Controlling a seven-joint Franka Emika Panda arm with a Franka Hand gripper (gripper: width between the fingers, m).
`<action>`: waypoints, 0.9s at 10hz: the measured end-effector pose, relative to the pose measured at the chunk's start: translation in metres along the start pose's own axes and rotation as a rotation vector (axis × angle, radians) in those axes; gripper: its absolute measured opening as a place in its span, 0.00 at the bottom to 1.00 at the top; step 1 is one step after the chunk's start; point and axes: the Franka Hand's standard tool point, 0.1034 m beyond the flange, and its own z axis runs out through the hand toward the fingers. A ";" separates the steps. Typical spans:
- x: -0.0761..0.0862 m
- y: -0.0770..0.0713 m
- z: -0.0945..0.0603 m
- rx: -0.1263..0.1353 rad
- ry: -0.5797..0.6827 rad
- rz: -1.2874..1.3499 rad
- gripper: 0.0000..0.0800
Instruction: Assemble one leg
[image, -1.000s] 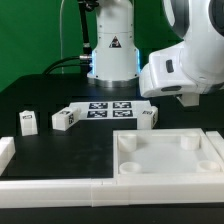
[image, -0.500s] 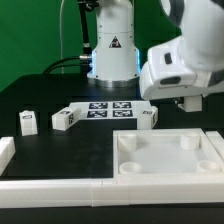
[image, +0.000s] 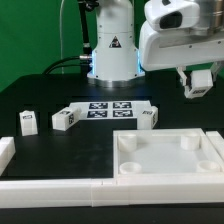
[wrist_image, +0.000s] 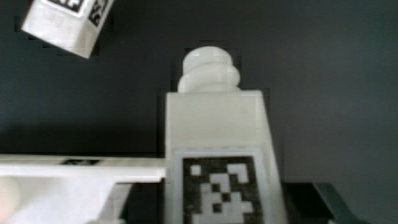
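In the exterior view the claw (image: 200, 90) has risen since half a second ago and now hangs high at the exterior view's right. It is clamped on the leg (image: 200, 80), well above the tray (image: 165, 150), and the dark fingers leave most of the leg in view. In the wrist view the leg (wrist_image: 217, 130) sits gripped in the claw (wrist_image: 217, 203), tag toward the camera and knobbed peg pointing away. The fingers (wrist_image: 125, 205) show only as dark slivers, a second block (wrist_image: 68, 25) beyond the claw is cut off by the frame, and a pale blurred shape beside the claw cannot be made out.
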 end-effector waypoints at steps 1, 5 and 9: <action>0.005 0.000 -0.002 -0.001 0.104 -0.003 0.36; 0.029 0.009 -0.015 -0.012 0.435 -0.059 0.36; 0.049 0.017 -0.023 -0.038 0.822 -0.103 0.36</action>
